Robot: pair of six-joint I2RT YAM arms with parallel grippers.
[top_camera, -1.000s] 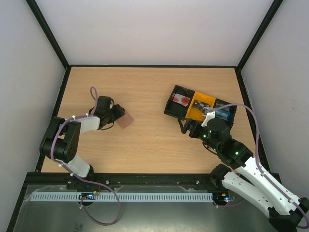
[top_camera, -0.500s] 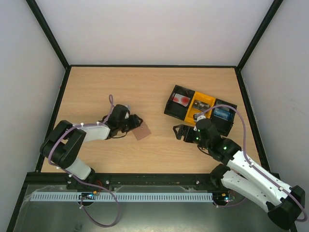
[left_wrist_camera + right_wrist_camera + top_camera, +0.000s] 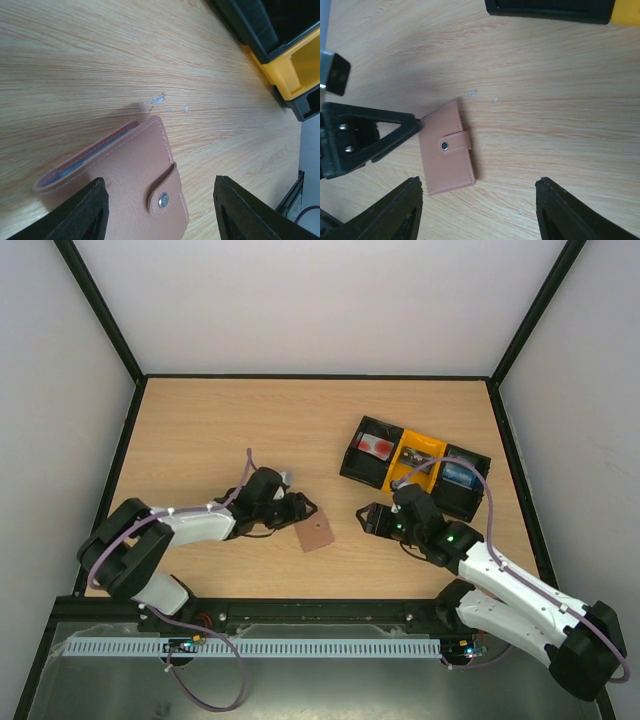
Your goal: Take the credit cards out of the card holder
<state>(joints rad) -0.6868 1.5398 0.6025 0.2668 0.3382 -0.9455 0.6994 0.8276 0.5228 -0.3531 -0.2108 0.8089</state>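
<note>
The card holder (image 3: pixel 316 533) lies closed and flat on the wooden table. Its outside is pinkish brown, with a snap tab and a blue-grey inner edge. No cards show. My left gripper (image 3: pixel 300 508) is open just to its upper left. In the left wrist view (image 3: pixel 159 181) the holder (image 3: pixel 125 170) lies between the spread fingers, against the left one. My right gripper (image 3: pixel 368 518) is open to the right of the holder. In the right wrist view (image 3: pixel 479 181) the holder (image 3: pixel 447 155) sits left of centre, with a left-gripper fingertip (image 3: pixel 415 122) at its corner.
A black-and-yellow three-compartment tray (image 3: pixel 348 462) stands at the back right, behind my right gripper. It has something red in its left compartment and something blue in its right one. Its edge shows in the left wrist view (image 3: pixel 295 70) and the right wrist view (image 3: pixel 550 12).
My left gripper has moved right and towards the near edge, and the card holder has slid along with it. My right gripper has moved left, away from the tray and towards the holder.
</note>
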